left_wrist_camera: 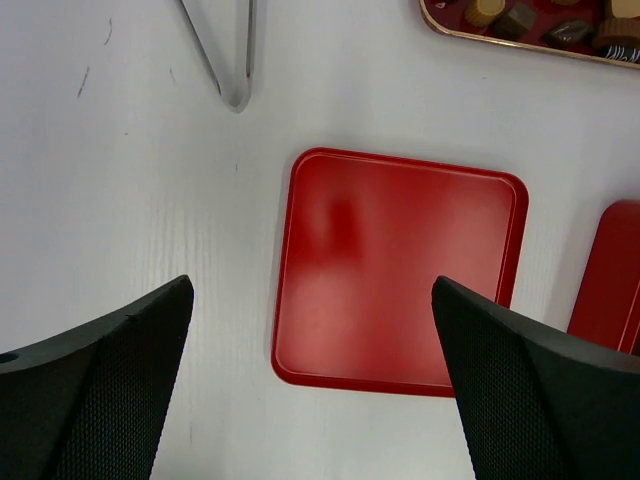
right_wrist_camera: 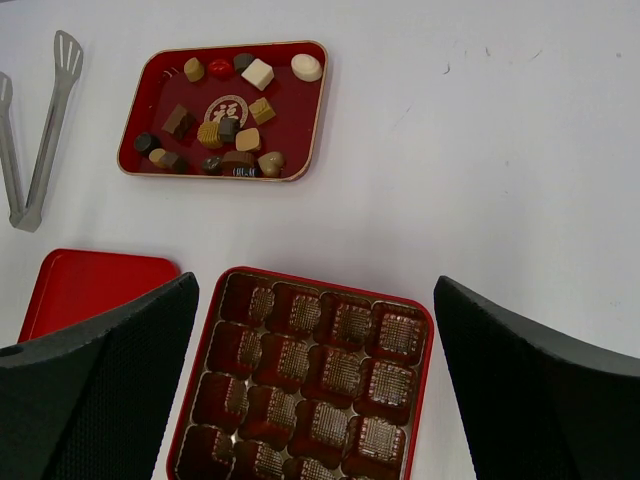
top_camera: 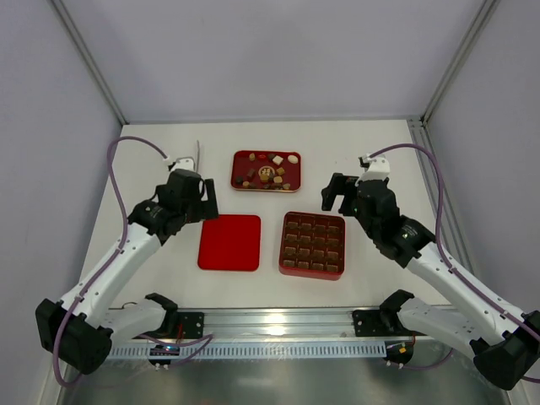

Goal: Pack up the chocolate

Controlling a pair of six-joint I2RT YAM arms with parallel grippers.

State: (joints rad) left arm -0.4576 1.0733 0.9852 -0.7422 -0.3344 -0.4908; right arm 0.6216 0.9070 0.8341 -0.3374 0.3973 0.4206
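Note:
The chocolate (top_camera: 267, 173) lies as several small dark, tan and cream pieces in a shallow red tray (top_camera: 234, 171) at the back centre. In the right wrist view the chocolate (right_wrist_camera: 257, 73) is at upper left, and in the left wrist view a few pieces (left_wrist_camera: 520, 20) show at the top right. The red gridded box (top_camera: 312, 245) stands in front of the tray, and its compartments (right_wrist_camera: 310, 380) hold nothing. My left gripper (top_camera: 209, 196) hangs open over the flat red lid (left_wrist_camera: 400, 270). My right gripper (top_camera: 333, 194) hangs open above the box's far edge. Both hold nothing.
Metal tongs (top_camera: 197, 154) lie at the back left, left of the tray, and show as tongs (left_wrist_camera: 225, 60) and tongs (right_wrist_camera: 40, 130) in the wrist views. The lid (top_camera: 229, 242) lies just left of the box. White walls close in the table on three sides.

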